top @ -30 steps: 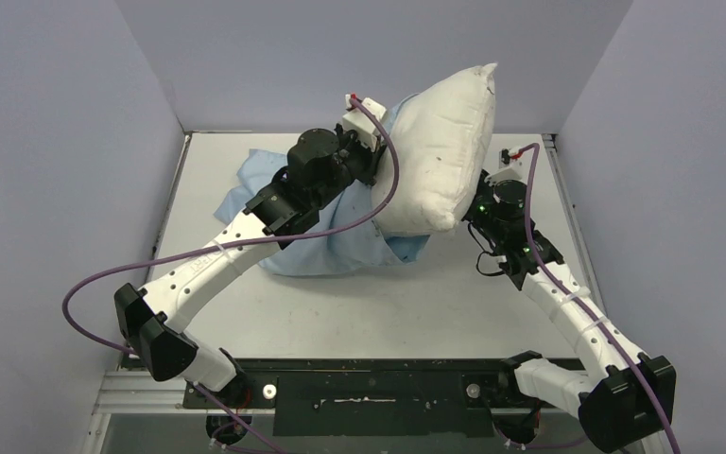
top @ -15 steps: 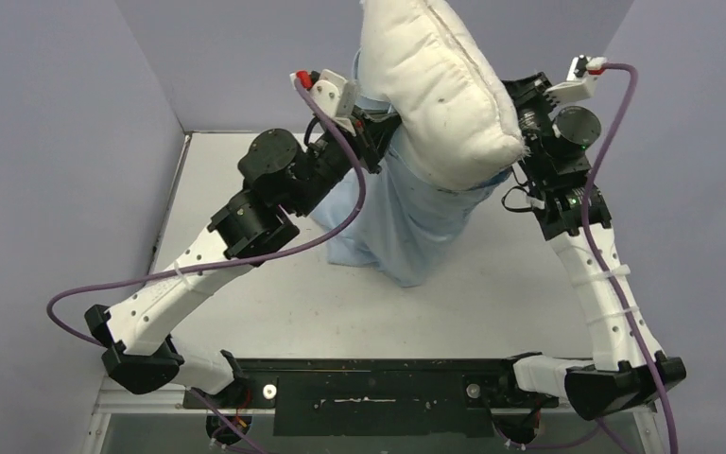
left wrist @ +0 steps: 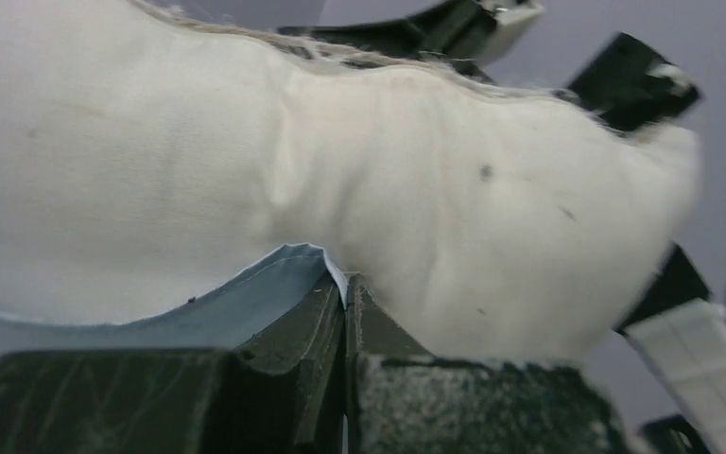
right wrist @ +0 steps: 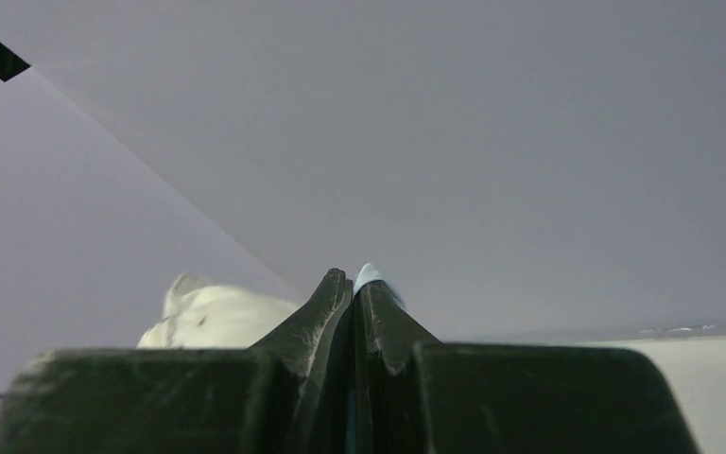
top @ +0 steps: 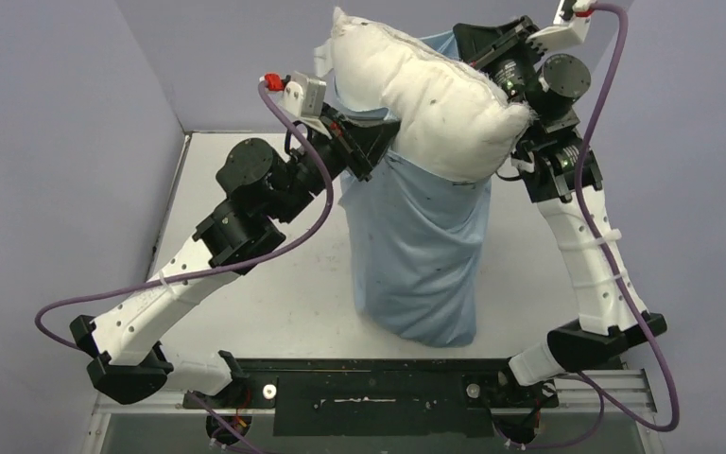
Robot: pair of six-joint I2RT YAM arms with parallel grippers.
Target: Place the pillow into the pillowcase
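Both arms hold the pillowcase high above the table, its open mouth uppermost and the light blue cloth hanging down in long, limp folds. The left gripper is closed tight on the rim of the case. Its wrist view shows a thin fold of blue fabric pinched between the dark fingertips, with the off-white bulk of the pillow pressing just above them. The right gripper is likewise clamped shut on the opposite side of the opening. A sliver of blue cloth peeks from between its fingertips, and a corner of the pillow is visible beyond and below.

From overhead, the pillow sits plump and crosswise in the mouth of the case — its lower side sunk below the blue rim, most of its body bulging out on top between the two grippers. One corner pokes up at the far left end, and a few small dark specks dot the fabric. The case below the pillow looks slack and unfilled, tapering towards its closed end near the front of the table — whether that end touches the surface cannot be told. Purple cables loop from both arms, and plain lavender-grey walls enclose the table.
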